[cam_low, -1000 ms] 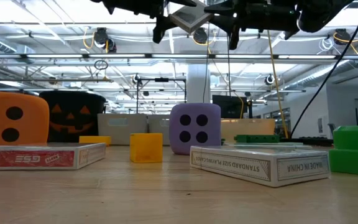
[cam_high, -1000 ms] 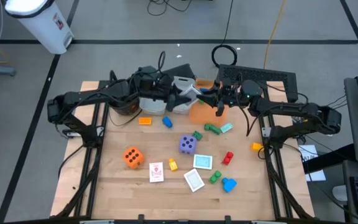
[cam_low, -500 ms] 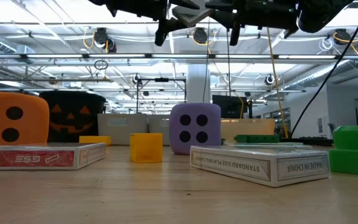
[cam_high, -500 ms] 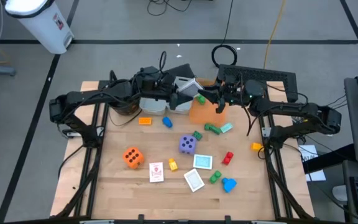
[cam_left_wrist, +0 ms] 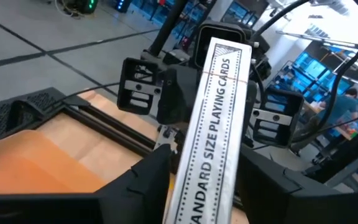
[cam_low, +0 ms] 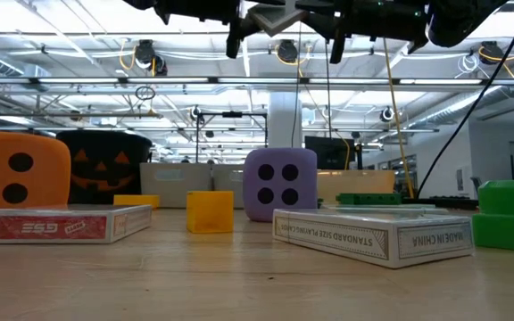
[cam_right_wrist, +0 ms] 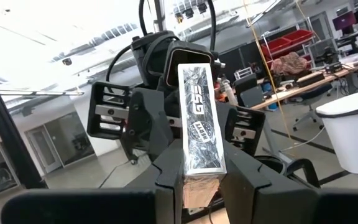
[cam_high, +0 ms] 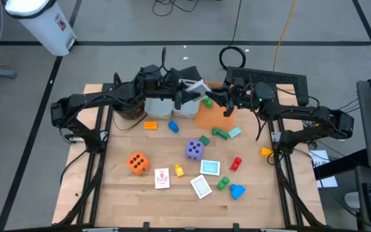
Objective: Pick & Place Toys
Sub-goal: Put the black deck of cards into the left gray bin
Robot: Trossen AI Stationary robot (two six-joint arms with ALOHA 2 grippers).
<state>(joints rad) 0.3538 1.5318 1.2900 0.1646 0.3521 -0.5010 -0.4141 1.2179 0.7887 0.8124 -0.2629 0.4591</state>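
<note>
A grey-and-white playing-card box (cam_high: 195, 86) hangs high over the far bins, between both grippers. My left gripper (cam_high: 184, 93) comes at it from the table's left and my right gripper (cam_high: 207, 95) from the right; only the right is shut on it. In the low view the box (cam_low: 270, 16) shows near the top edge. Other toys lie flat on the table: an orange die (cam_high: 137, 162), a purple die (cam_high: 194, 149), a red-and-white card box (cam_high: 162, 178), a teal card (cam_high: 210, 167), a white card box (cam_high: 201, 187) and several small blocks. My left gripper is closing on the box's end nearest it (cam_left_wrist: 205, 186) with its two fingers (cam_left_wrist: 149, 180), one beside each broad face. The fingers reach in about level from the table's left, along the box. The box is lifted clear of everything. My right gripper pinches the opposite end of the box (cam_right_wrist: 201, 171) between its two fingers (cam_right_wrist: 166, 180), reaching in from the table's right and slanting slightly up. The fingers lie along the box, whose printed grey side faces this wrist's camera. The box stays clear of the bins.
Below the grippers stand a grey bin (cam_high: 166, 106) and an orange bin (cam_high: 210, 117), with a green block (cam_high: 207, 101) at the orange bin's far edge. A black pot (cam_high: 129, 109) stands at the far left. A yellow block (cam_high: 265, 152) lies near the right edge.
Both wrists have tipped a little while the arms stayed about in place. The card box between them sits slightly higher in the low view.
</note>
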